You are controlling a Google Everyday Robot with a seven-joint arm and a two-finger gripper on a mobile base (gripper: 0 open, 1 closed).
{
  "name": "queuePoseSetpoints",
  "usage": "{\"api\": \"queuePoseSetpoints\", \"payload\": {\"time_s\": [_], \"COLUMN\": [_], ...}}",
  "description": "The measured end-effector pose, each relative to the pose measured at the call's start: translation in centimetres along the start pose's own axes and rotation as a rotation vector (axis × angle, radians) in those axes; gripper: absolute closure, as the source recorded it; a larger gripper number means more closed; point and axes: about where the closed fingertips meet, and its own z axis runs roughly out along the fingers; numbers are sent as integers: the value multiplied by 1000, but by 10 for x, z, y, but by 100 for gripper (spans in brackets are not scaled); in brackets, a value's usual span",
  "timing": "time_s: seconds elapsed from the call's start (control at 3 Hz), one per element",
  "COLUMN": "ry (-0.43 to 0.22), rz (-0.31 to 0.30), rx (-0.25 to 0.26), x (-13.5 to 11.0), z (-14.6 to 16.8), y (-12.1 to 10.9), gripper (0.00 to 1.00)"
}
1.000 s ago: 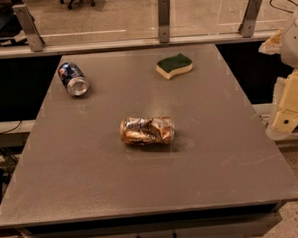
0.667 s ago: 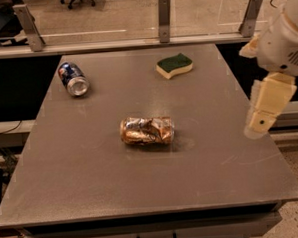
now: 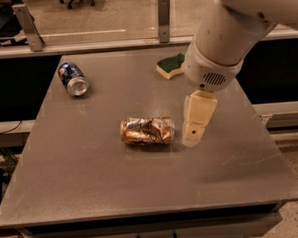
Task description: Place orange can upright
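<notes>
Noting the claw [image 3: 193,134] hanging low over the tabletop [image 3: 143,196], pointing downward beneath the white arm [image 3: 220,42]. Recording its state as cannot tell (open or closed is not determinable from this view). Finding the orange can [image 3: 147,130] lying on its side, not upright, just beside the claw on the viewer's left, dented and wrinkled; contact between the two not determinable. Logging a blue can [image 3: 73,79], also lying down, well apart from the claw toward the far left corner. Logging a green-and-yellow sponge [image 3: 167,66] beyond the claw, partly hidden by the arm.
</notes>
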Motion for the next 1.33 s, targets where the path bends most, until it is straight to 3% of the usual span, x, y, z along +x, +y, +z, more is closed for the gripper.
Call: {"api": "queuePoseSetpoints", "payload": {"time_s": [0.67,1.0,1.33], "ry": [-17,-19,-12], "rz": [-12,9,39], "rx": [-86,-101,-101], "x": [-57,-71,-79], "z": [60,80,93], "y": [27,34,31], "gripper": [0,0,17]}}
